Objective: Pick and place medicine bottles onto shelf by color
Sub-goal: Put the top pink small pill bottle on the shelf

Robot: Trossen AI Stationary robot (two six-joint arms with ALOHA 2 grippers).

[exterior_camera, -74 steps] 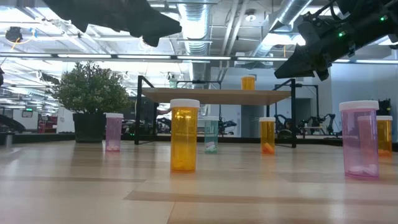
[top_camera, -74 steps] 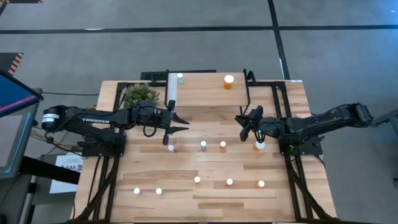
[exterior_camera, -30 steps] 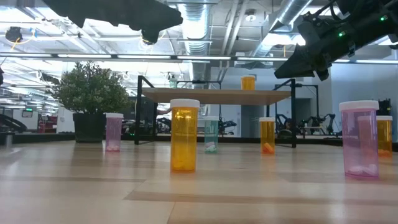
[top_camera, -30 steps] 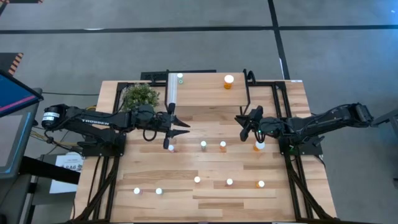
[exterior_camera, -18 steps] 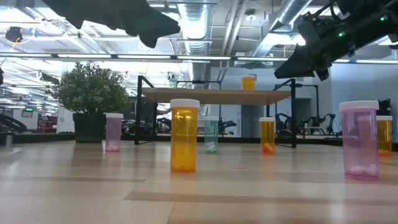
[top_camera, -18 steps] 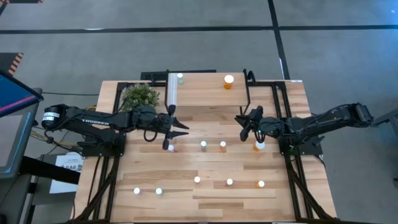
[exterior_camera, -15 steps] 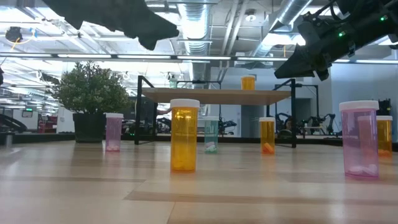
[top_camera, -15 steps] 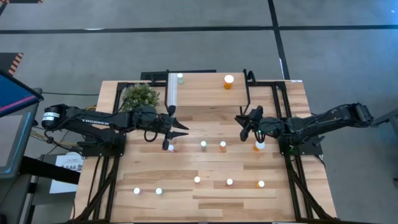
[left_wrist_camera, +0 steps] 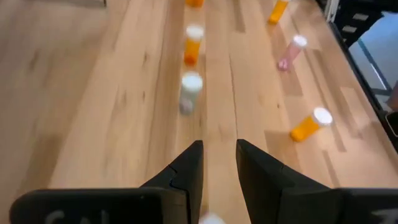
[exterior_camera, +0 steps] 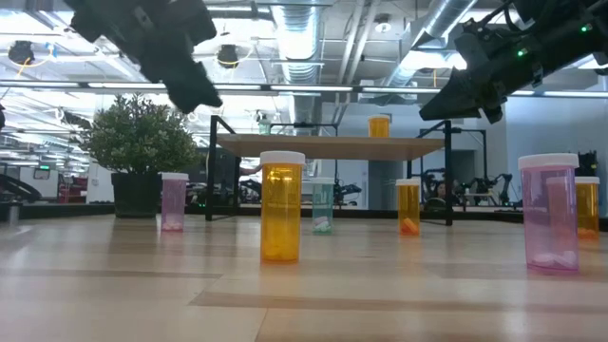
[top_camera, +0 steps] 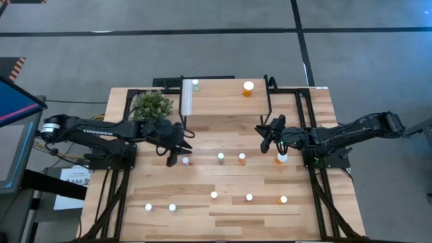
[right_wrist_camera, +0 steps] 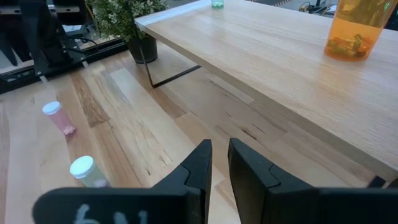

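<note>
High view: a light wood table [top_camera: 223, 223] on grey floor. The shelf [top_camera: 226, 101] holds a green bottle [top_camera: 196, 84] and an orange bottle [top_camera: 248, 88]; other bottles stand scattered with open gaps.

Low view: ceiling ducts behind (no readable writing).

Wrist views: left gripper [left_wrist_camera: 217, 168] and right gripper [right_wrist_camera: 219, 163] slightly parted, empty.
</note>
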